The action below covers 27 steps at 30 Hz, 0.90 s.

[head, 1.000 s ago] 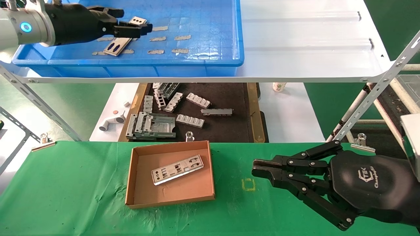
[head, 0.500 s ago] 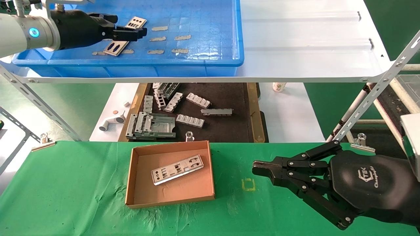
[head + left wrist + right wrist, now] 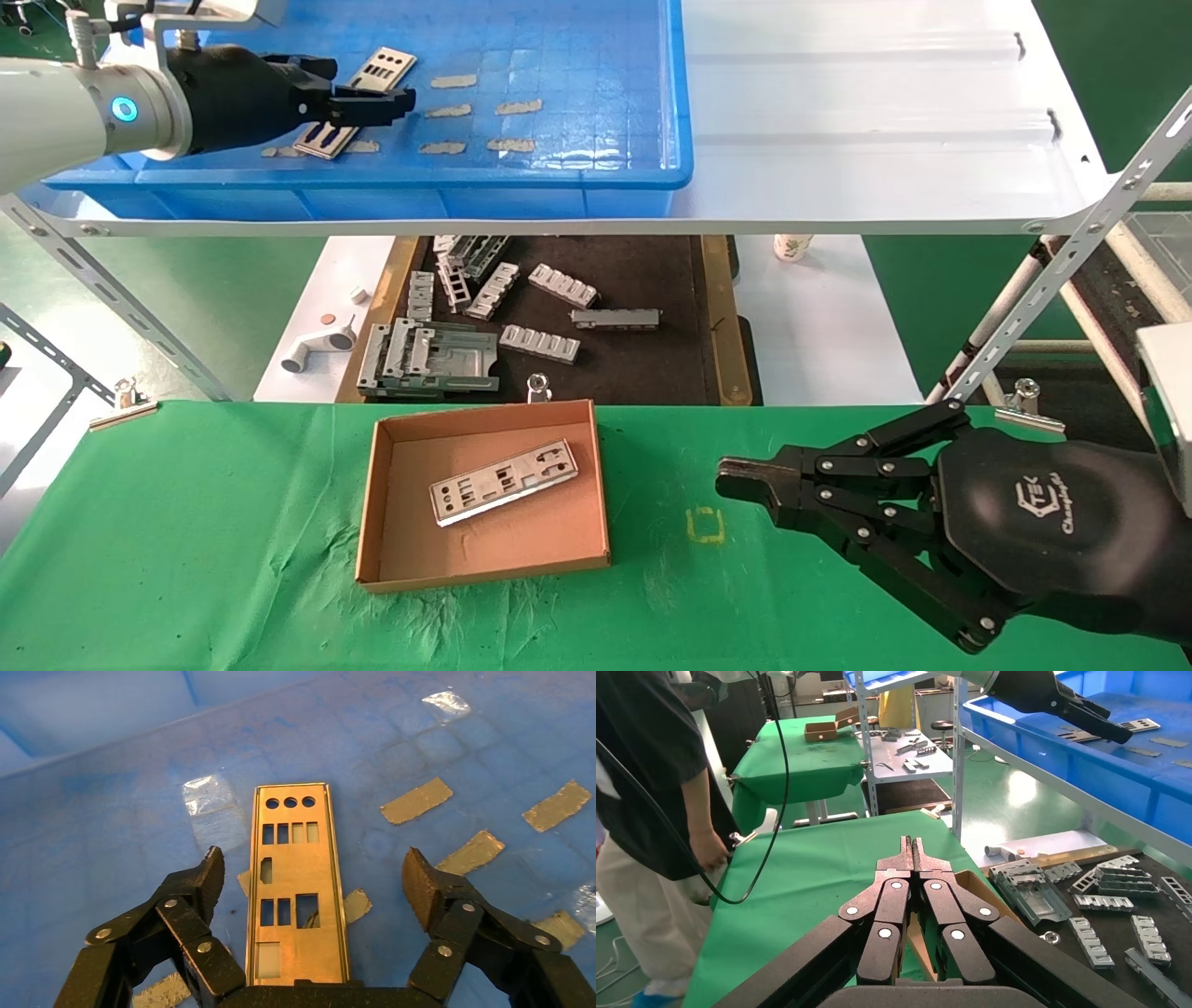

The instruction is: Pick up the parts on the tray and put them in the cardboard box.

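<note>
Silver part [image 3: 296, 894] flat on tray [image 3: 105, 811], between wide-spread fingers of left hand [image 3: 313, 874].

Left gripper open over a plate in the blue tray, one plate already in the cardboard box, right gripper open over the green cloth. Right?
Not quite: the right gripper is shut, fingertips pressed together in the right wrist view. The rest holds: left gripper open over a plate in the blue tray, one plate in the cardboard box.

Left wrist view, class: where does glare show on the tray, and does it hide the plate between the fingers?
Left wrist view: white glare patches on the tray floor beside the plate, whose cut-outs stay clear between the open left gripper fingers.
</note>
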Tool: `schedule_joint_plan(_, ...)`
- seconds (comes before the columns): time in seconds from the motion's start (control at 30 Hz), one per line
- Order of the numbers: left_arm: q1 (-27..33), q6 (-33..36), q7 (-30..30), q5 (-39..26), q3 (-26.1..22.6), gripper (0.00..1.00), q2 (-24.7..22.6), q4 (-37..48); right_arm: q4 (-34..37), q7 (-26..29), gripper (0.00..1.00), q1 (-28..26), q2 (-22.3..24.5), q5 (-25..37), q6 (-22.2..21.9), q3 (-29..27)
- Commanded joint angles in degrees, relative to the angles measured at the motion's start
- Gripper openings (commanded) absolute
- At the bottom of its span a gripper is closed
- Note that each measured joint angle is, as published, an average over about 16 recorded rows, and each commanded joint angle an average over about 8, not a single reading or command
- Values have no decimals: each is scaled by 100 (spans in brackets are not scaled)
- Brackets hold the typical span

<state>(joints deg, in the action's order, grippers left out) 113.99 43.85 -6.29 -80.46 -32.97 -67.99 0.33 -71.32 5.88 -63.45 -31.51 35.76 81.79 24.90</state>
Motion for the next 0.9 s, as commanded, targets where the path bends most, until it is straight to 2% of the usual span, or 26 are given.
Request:
schedule_joint_plan(0.03, -14, -47, -1, 2, 1, 0, -11, 0, 0, 0, 0, 0, 0, 0, 0, 0)
schedule_joint_plan(0.53, -98, -628, -17, -30, -22, 0, -122, 7, 0, 0, 0, 0, 0, 0, 0, 0)
schedule_joint_plan(0.9, -132, -696, -24, -34, -25, 0, -166, -22, 0, 0, 0, 0, 0, 0, 0, 0)
